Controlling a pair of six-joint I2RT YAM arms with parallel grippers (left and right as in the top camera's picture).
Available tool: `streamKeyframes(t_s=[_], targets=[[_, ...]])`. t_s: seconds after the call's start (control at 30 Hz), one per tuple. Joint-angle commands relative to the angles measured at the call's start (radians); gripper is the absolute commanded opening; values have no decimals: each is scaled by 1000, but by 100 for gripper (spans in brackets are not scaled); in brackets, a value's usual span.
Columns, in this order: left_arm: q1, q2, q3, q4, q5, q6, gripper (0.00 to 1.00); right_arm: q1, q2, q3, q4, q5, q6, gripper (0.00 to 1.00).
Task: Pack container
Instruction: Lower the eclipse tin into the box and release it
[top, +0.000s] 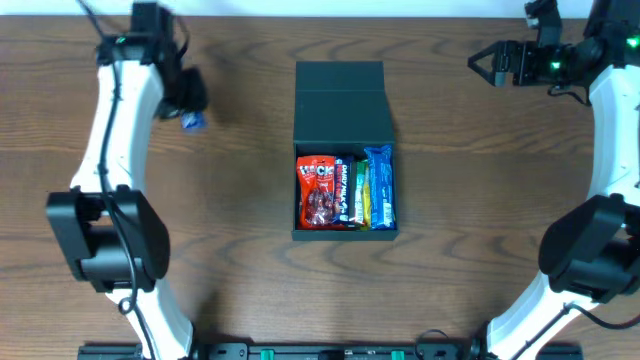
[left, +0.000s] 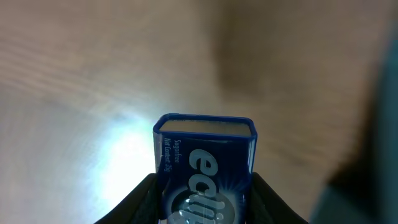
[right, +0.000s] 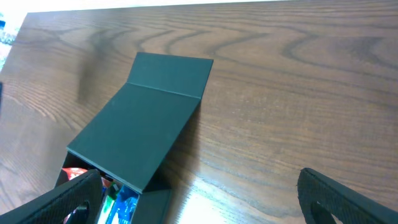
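The container sits in the middle of the counter, its flap lid thrown back toward the far edge. Inside, a red packet fills the left side and several bars stand packed along the right. The left hand hovers near the far left corner, its fingers pinching a small blue pack by its sides, above the wood. The right hand is by the far right corner, spread wide and holding nothing.
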Motion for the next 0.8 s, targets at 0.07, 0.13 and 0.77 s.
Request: streamKeyframes(t_s=[0.07, 0.13, 0.77], targets=[[-199, -3, 58, -4, 29, -5, 6, 6, -8, 19, -1, -8, 1, 99], [-278, 5, 55, -11, 30, -60, 6, 6, -8, 19, -1, -8, 1, 99], [-584, 8, -183, -40, 31, -285, 6, 5, -8, 19, 0, -8, 1, 99]])
